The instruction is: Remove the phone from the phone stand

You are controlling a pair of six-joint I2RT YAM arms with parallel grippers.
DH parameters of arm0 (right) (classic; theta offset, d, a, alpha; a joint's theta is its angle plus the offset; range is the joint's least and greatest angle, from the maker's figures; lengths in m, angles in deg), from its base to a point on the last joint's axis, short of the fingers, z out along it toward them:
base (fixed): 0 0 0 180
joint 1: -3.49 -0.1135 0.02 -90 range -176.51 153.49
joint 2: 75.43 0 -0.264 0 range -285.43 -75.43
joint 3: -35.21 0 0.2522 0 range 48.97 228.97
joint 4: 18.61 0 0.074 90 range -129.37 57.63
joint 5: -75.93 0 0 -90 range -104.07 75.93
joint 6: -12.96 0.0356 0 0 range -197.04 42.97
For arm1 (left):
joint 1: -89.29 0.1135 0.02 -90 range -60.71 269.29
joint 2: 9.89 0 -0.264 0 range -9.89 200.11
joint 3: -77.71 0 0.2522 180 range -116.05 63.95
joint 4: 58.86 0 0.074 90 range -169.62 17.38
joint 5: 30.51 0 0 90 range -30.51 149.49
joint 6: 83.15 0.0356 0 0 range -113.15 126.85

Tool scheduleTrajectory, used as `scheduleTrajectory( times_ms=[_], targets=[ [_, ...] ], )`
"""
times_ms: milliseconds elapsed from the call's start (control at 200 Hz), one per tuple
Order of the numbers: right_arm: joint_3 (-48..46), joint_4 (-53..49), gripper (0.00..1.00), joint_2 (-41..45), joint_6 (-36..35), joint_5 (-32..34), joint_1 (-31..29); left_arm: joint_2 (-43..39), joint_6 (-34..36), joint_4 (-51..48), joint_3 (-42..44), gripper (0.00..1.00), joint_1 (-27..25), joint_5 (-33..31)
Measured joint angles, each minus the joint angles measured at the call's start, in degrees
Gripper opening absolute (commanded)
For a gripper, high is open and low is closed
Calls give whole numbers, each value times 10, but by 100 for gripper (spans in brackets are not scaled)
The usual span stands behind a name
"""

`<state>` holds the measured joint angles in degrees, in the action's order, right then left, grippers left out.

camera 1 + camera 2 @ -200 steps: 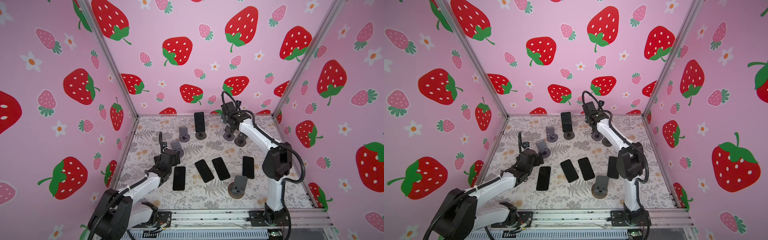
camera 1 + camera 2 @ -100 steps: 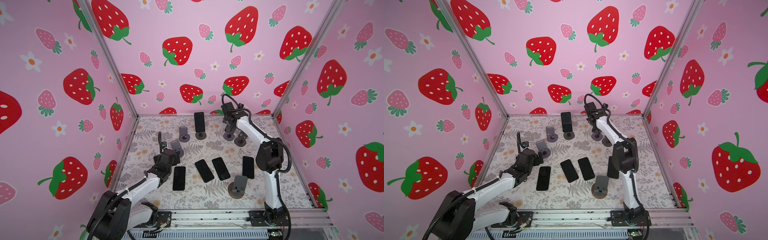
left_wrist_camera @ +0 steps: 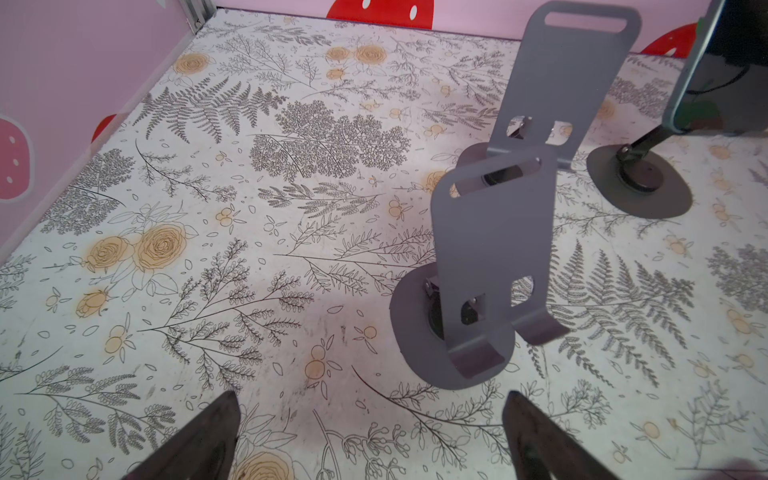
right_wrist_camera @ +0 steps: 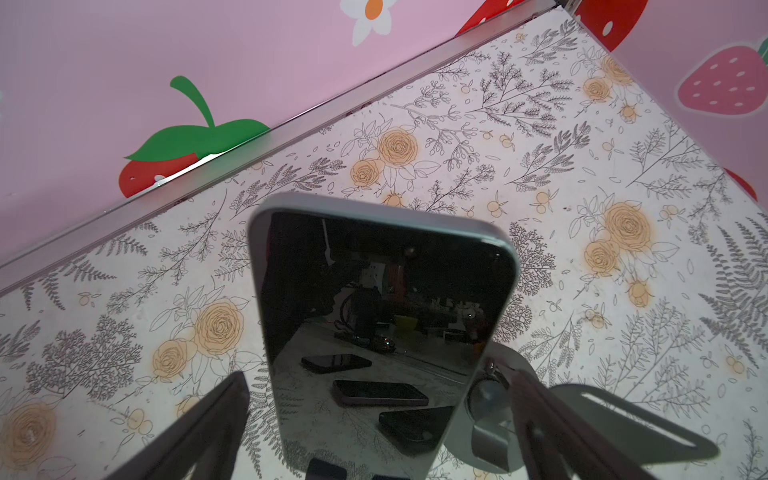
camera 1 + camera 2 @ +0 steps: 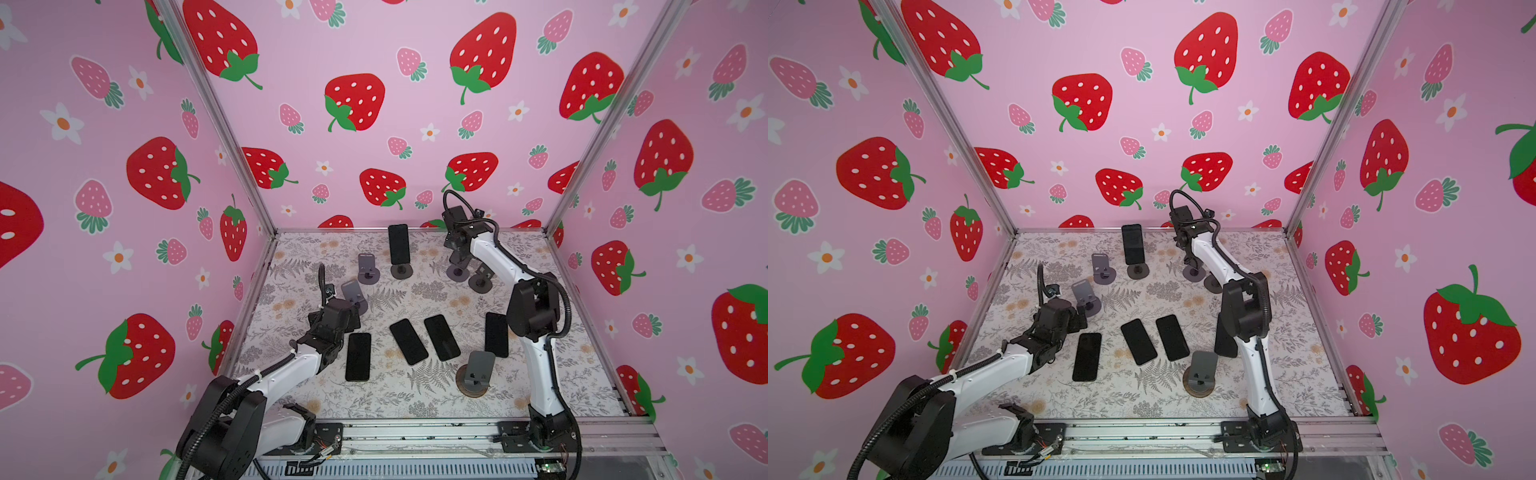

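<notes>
Right gripper (image 5: 457, 253) poised at the far edge of the counter (image 5: 415, 399), a little right of its middle. Jaws spread wide, nothing pinched.

Right wrist view: phone (image 4: 382, 291) propped upright, screen toward the camera, its lower half sitting between the two fingers (image 4: 216, 415). Cannot tell if either finger touches an edge. In both top views the phone is partly hidden under the gripper; its lower end shows above the round base of its phone stand (image 5: 457, 273).

A neighbouring stand (image 5: 480, 283) sits just beside it, toward the right edge. A second phone (image 5: 398, 245) stands on its own stand further along the far edge. Four flat phones (image 5: 409, 340) lie mid-counter.

Left gripper (image 3: 370, 403) near the left edge, spread and empty, facing an empty stand (image 3: 478, 291).

Step, as I read it: pre-grasp, gripper straddling the phone, not yet closed.

Next move likely calls for closing squarely on the phone's long edges, then lifting up along the backplate to clear the bottom lip. Risks are dragging the light stand or knocking the neighbouring one.
</notes>
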<state>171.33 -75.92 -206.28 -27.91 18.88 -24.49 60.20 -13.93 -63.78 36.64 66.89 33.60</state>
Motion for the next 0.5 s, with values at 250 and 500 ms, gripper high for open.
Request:
scheduleTrajectory(
  times_ms=[250, 500],
  targets=[
    [29, 19, 99, -17, -14, 0, 7, -1, 0, 0, 0, 99, 0, 10],
    [31, 20, 84, -36, -29, 0, 10, 3, -1, 0, 0, 99, 0, 13]
  ],
)
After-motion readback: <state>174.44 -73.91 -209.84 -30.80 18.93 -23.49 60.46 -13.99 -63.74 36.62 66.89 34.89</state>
